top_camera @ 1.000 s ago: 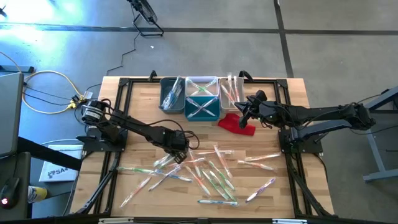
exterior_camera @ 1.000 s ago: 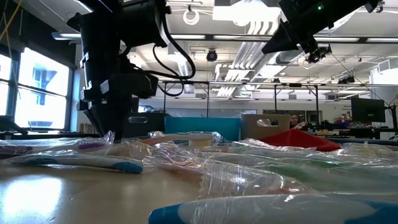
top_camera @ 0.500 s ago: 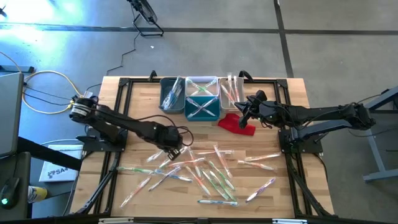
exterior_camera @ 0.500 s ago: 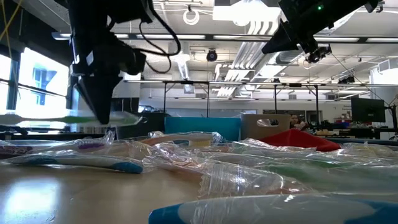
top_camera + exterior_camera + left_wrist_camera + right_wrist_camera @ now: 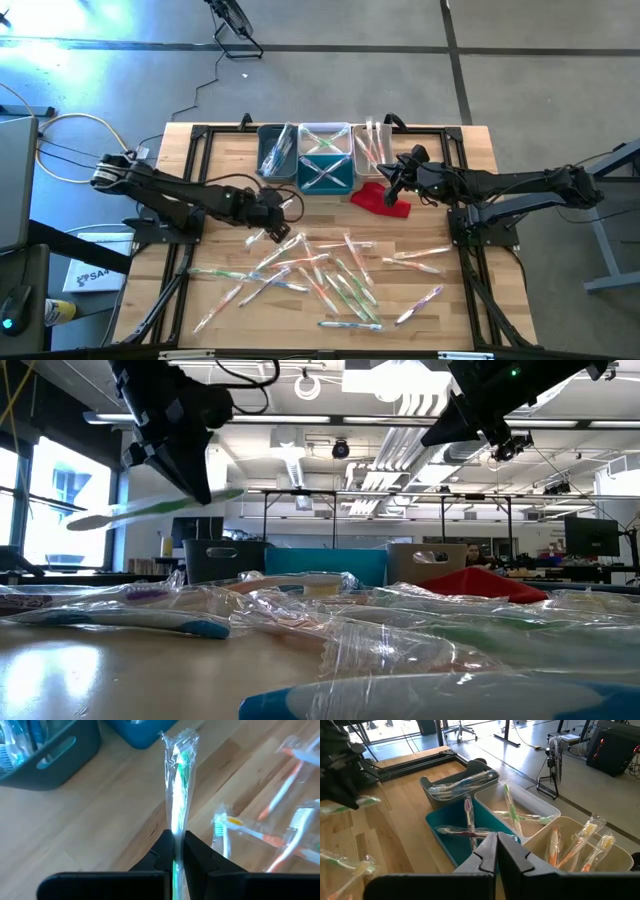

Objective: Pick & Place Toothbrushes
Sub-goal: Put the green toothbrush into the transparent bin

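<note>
The left gripper [image 5: 178, 851] is clamped on a green-handled toothbrush [image 5: 178, 785] in its clear wrapper, held off the table [image 5: 215, 275] just in front of the grey bin [image 5: 275, 150]. The other toothbrushes [image 5: 335, 280] lie scattered on the wood farther out from that bin; some already sit in the bins. The right gripper [image 5: 496, 851] hangs with fingers together, holding nothing, seemingly above the red cloth [image 5: 378, 199] beside the teal bin [image 5: 325, 172].

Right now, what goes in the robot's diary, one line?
left gripper: shut on green toothbrush, above table | right gripper: shut, over bins
</note>
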Tool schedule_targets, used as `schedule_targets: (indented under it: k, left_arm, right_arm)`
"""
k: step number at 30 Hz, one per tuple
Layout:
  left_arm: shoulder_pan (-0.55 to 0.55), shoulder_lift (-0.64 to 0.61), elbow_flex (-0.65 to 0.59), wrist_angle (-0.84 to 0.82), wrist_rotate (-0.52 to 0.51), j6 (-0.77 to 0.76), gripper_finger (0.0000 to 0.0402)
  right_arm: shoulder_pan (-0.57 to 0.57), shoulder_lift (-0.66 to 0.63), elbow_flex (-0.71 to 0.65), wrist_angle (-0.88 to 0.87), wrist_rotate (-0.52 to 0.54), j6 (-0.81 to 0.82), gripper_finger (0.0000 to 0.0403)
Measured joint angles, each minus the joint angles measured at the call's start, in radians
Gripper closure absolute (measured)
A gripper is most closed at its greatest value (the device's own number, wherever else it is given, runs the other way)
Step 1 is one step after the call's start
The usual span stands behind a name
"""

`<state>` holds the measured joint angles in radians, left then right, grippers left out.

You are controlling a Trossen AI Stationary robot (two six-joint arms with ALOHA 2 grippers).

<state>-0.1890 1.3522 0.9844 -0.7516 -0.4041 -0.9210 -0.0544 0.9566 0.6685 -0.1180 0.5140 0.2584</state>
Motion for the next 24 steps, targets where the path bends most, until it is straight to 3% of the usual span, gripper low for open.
schedule_targets:
  k: [24]
  left_arm:
    - [0.019, -0.067, 0.002, 0.081, -0.088, 0.005, 0.0389]
  right_arm:
    - [0.0, 0.0, 0.0, -0.007, 0.0, -0.001, 0.0398]
